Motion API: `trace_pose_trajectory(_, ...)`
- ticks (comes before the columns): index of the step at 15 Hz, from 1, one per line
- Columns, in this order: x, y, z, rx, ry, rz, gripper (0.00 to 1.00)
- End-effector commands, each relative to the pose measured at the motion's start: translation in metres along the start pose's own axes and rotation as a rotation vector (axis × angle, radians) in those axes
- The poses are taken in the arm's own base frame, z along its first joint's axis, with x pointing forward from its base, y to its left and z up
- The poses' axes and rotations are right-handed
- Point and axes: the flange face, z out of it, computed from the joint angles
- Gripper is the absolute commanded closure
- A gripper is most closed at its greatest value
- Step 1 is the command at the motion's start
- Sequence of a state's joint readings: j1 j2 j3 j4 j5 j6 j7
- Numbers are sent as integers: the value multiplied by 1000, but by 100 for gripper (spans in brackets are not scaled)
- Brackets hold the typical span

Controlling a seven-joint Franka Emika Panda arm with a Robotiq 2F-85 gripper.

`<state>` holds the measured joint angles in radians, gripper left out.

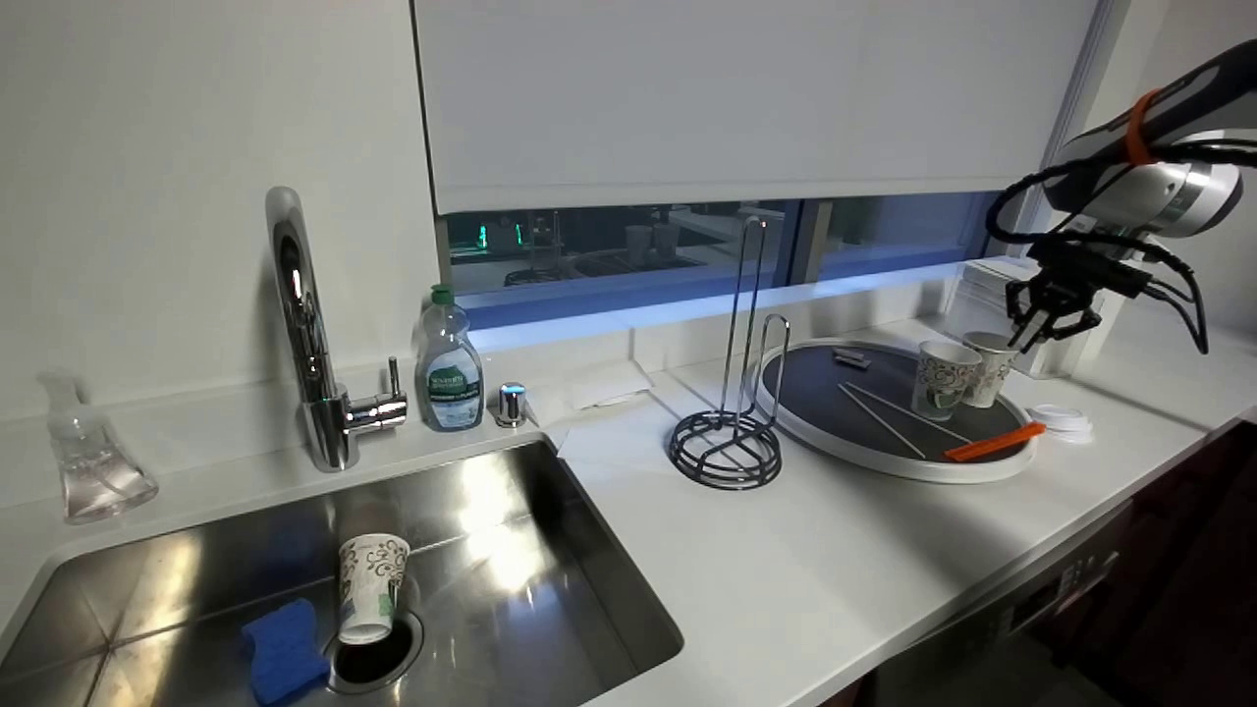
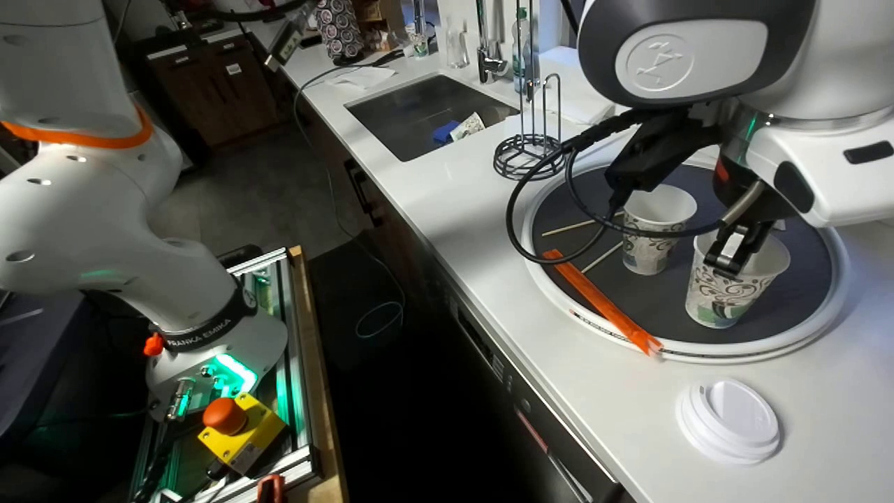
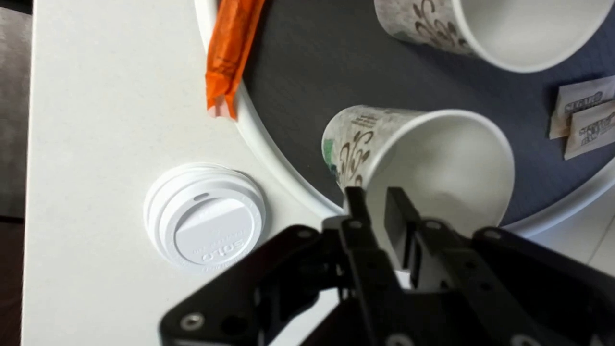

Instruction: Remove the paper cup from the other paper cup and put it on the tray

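Two patterned paper cups stand upright and apart on the large oval grey tray [image 1: 807,378] with its pale rim. One cup [image 2: 723,297] is at my gripper; it also shows in the wrist view [image 3: 348,149]. The other cup [image 2: 646,248] stands beside it and is partly cut off in the wrist view [image 3: 423,26]. My gripper [image 3: 375,194] is partly open with nothing between its fingers that I can make out. Its fingertips are at the near cup's rim, one by the outer wall and one over the opening; contact cannot be told. In an exterior view the gripper [image 1: 1029,334] is just above that cup.
An orange packet [image 2: 601,300] lies across the tray's edge. White lids [image 3: 206,216] sit beside the tray. Thin sticks [image 1: 884,420] and sugar packets [image 3: 586,117] lie on it. A wire stand [image 1: 727,454] is beside it. Another paper cup [image 1: 371,579] lies in the sink.
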<state>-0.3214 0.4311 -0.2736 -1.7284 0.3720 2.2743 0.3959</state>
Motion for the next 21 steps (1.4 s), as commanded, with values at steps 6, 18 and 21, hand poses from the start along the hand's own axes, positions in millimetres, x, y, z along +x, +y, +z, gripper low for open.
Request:
trace_pose_trajectory(6, 2, -5, -35, 43, 27, 20, 10)
trace_pose_trajectory(18, -47, -22, -133, -8, 80, -525, 0)
trace_pose_trajectory(21, -62, -24, -141, -31, 83, -688, 0)
